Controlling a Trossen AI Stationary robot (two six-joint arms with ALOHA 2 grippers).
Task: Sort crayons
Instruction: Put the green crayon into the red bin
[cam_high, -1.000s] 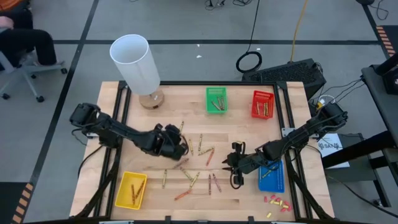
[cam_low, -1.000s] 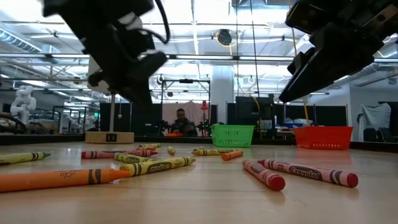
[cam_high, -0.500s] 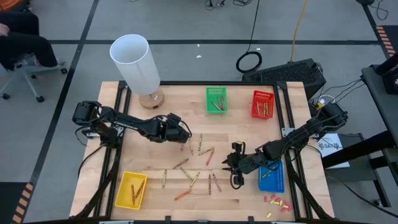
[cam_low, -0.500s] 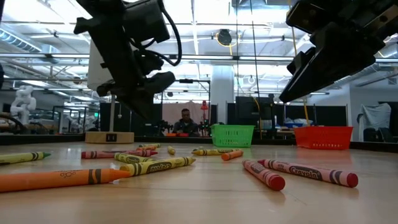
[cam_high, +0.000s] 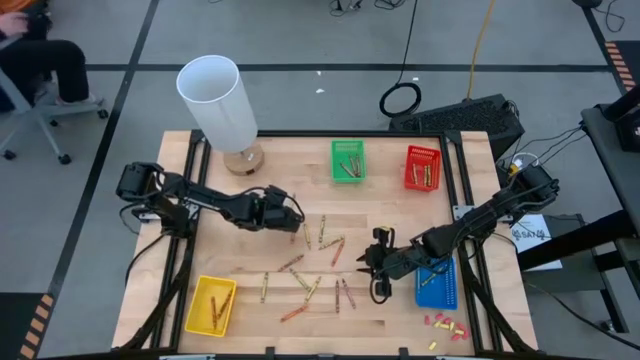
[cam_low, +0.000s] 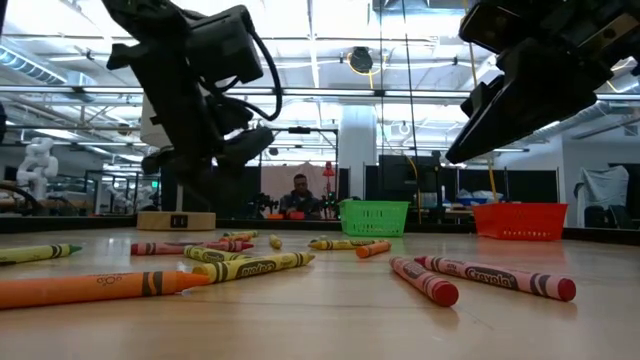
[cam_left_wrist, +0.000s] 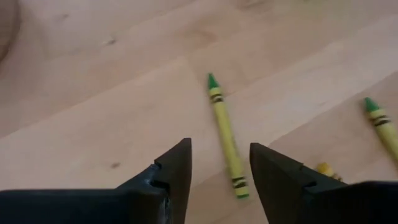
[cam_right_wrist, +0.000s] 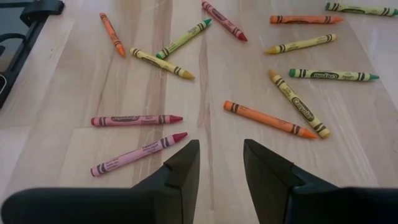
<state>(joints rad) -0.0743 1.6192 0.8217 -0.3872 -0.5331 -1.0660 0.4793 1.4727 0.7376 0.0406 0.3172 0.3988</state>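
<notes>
Wooden table (cam_high: 400, 215) with scattered crayons (cam_high: 318, 262), 4 baskets (cam_high: 348, 160)

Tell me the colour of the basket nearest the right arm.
Blue basket, clearest in the high view.

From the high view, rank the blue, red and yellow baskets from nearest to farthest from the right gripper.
1. Blue basket, beside the right gripper on the right edge.
2. Red basket, far right corner.
3. Yellow basket, near left corner.

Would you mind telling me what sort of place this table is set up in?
Probably a robotics lab or workshop: a framed wooden worktable on a grey floor marked with dark tape lines, a large open hall with ceiling lights behind, and a person seated at a far bench.
</notes>
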